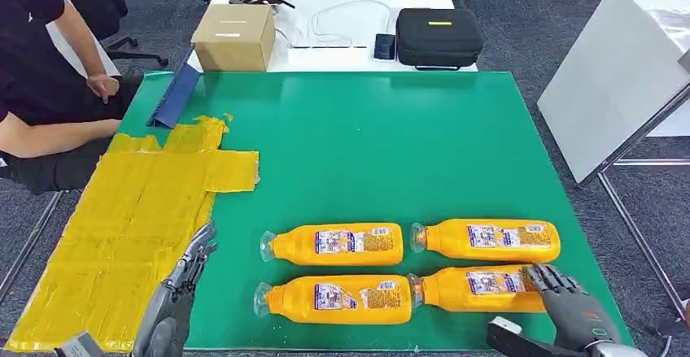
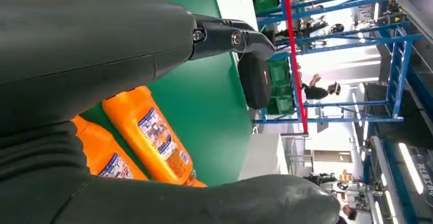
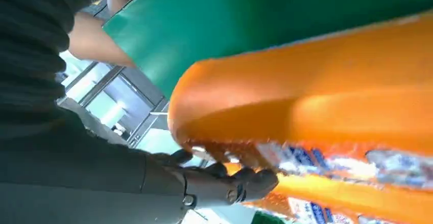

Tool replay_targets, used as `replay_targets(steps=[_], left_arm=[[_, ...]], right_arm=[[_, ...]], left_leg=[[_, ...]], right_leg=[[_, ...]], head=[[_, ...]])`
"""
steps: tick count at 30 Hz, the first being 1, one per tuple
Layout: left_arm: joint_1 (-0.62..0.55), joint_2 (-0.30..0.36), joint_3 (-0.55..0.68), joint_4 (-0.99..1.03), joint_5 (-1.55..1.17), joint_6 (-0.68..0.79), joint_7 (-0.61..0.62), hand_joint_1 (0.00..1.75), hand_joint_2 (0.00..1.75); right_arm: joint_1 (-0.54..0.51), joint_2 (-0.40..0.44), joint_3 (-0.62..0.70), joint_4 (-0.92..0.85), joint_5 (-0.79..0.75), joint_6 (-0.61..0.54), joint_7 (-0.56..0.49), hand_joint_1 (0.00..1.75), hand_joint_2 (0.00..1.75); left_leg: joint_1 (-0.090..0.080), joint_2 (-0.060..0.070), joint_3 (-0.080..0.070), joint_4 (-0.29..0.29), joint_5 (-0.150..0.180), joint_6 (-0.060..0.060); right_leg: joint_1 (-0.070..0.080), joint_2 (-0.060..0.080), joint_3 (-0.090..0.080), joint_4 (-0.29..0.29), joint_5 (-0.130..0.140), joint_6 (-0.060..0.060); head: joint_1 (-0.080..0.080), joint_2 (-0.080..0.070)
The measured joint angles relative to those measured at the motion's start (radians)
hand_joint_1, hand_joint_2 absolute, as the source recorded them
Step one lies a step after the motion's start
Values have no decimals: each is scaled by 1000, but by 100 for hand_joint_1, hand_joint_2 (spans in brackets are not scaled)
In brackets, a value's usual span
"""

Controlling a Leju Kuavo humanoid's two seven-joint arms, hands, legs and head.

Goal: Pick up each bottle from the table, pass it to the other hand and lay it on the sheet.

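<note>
Right hand (image 1: 569, 302) fingers open over near-right bottle (image 1: 480, 289), left hand (image 1: 185, 276) spread, hovering empty beside yellow sheet (image 1: 122, 235)

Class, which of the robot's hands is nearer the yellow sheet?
Left. The left hand hovers at the yellow sheet's edge; the right hand is across the table, touching a bottle.

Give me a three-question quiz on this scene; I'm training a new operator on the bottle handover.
1. How many orange bottles lie on the green mat?
2. True or false: a bottle already lies on the yellow sheet.
3. Which bottle does the right hand touch? A) near right bottle B) far left bottle C) near left bottle

Key: 1) four. 2) false. 3) A; the left hand holds nothing.
</note>
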Motion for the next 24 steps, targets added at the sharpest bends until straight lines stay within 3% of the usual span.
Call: replay_targets(steps=[3, 4, 5, 6, 8, 15, 18, 24], left_arm=[[-8, 3, -4, 7, -1, -2, 0, 0, 0], [-13, 5, -6, 10, -1, -2, 0, 0, 0], [-17, 6, -8, 14, -1, -3, 0, 0, 0], [-18, 6, -10, 16, 0, -3, 0, 0, 0], [-20, 7, -13, 21, 2, -3, 0, 0, 0], [-21, 8, -14, 22, 2, -4, 0, 0, 0], [-22, 8, -15, 23, 2, -5, 0, 0, 0], [-70, 26, -43, 54, 14, -14, 10, 0, 0]], right_arm=[[-4, -14, 17, 18, -14, 18, 0, 7, 175], [-6, -23, 21, 23, -21, 18, -3, 14, 175], [-7, -31, 25, 30, -25, 17, -6, 94, 175], [-7, -35, 28, 34, -27, 16, -7, 150, 175], [-9, -43, 32, 39, -30, 16, -8, 168, 175], [-10, -47, 34, 41, -34, 18, -8, 173, 175], [-9, -50, 37, 43, -37, 19, -8, 162, 175], [-39, -170, 158, 84, -109, -10, 66, 162, 175]], left_leg=[[0, 0, 0, 0, 0, 0], [0, 0, 0, 0, 0, 0], [0, 0, 0, 0, 0, 0], [0, 0, 1, 0, 0, 0], [0, 0, 1, 0, 0, 0], [0, 0, 1, 0, 0, 0], [0, 0, 1, 0, 0, 0], [7, 4, 7, 4, -3, 0]], right_leg=[[0, 0, 0, 0, 0, 0], [0, 0, 0, 0, 0, 0], [0, 0, 0, 0, 0, 0], [0, 0, 1, 0, 0, 0], [0, 0, 1, 0, 0, 0], [0, 0, 1, 0, 0, 0], [0, 0, 1, 0, 0, 0], [5, 1, 7, -1, 0, 0]], head=[[0, 0], [0, 0], [0, 0], [0, 0], [0, 0], [0, 0], [0, 0], [1, 0]])
